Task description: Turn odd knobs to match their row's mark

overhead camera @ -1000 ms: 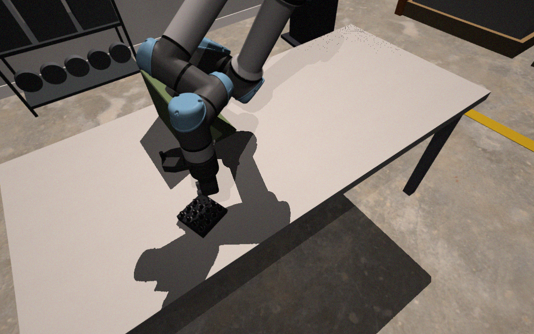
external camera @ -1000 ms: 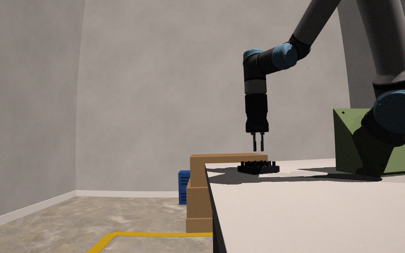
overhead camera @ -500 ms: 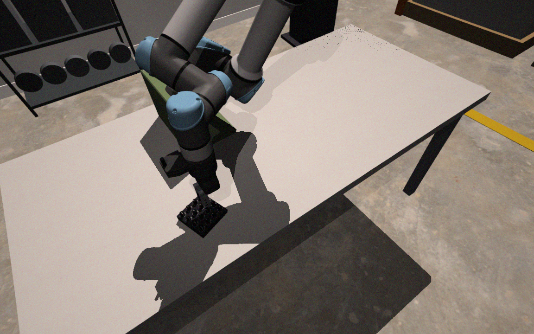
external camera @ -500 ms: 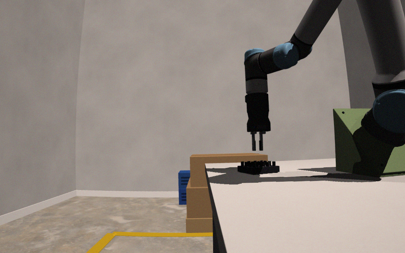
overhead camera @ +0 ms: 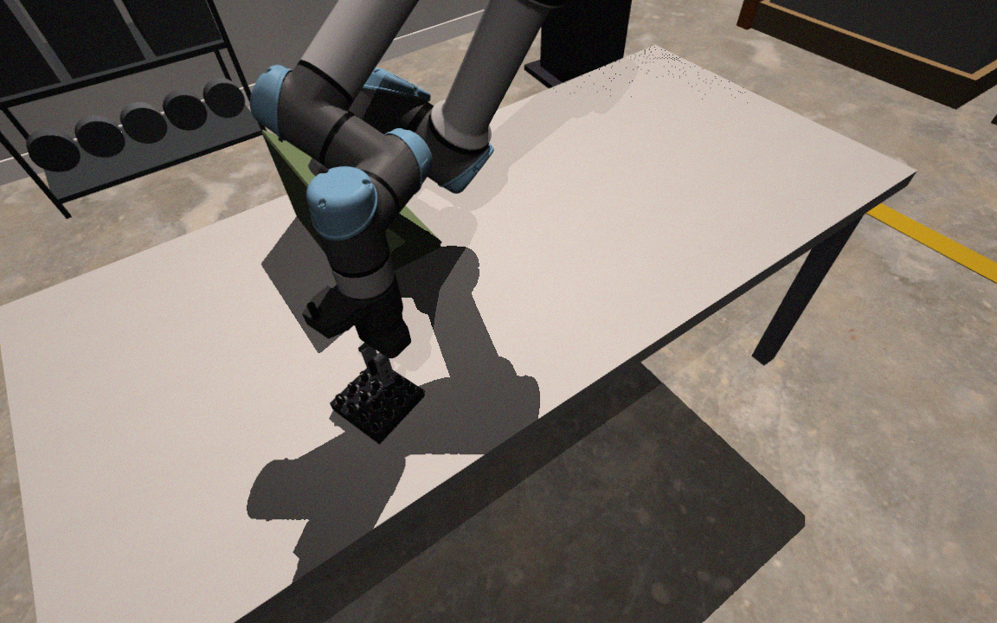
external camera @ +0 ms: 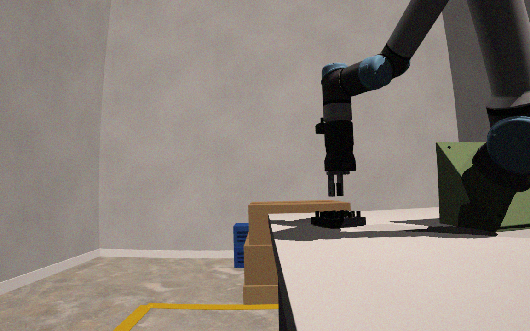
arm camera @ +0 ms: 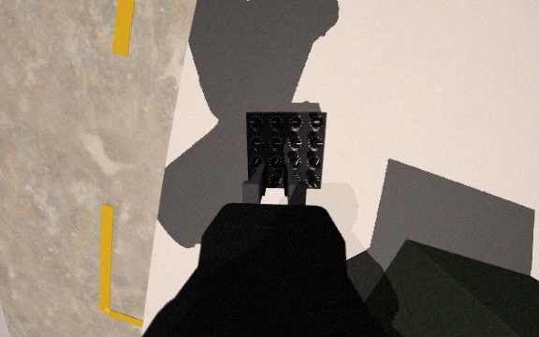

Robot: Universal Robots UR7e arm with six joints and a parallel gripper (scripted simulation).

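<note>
The black knob box (overhead camera: pixel 402 396) (external camera: pixel 355 222) (arm camera: pixel 284 133) lies flat on the table, with four rows of four knobs on top. In the wrist view, white lines show on several knobs, such as a far right corner knob (arm camera: pixel 316 122). The near left knobs are hidden behind a finger. Printed names and the socket cannot be made out. My gripper (overhead camera: pixel 378 378) (external camera: pixel 335 195) (arm camera: pixel 275 173) points down, partly open with nothing between its fingers. It hangs above the box, clear of the knobs.
The pale table (overhead camera: pixel 641 193) (external camera: pixel 402 279) (arm camera: pixel 438 94) carries a green wedge-shaped block (external camera: pixel 450 185) (arm camera: pixel 438 285) by the arm's base. The arm's shadow falls across part of the box. A table edge runs near the box. Brown boxes (external camera: pixel 261 263) stand beyond the table.
</note>
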